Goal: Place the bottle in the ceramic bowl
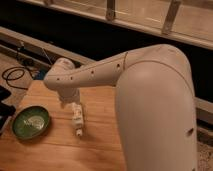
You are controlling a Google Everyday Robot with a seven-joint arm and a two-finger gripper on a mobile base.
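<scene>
The bottle (77, 119) is small and cream-white, and its white cap points toward the near edge of the wooden table (60, 150). My gripper (73, 103) is well above the bottle's far end, under the white wrist of the arm. The green ceramic bowl (31, 122) sits on the table to the left of the bottle, about one bowl width away. It holds only the pale patch in its centre.
The large white arm (150, 100) fills the right side of the view and hides the table's right part. A black cable (15, 75) lies on the floor to the far left. A pale grey rail runs behind the table.
</scene>
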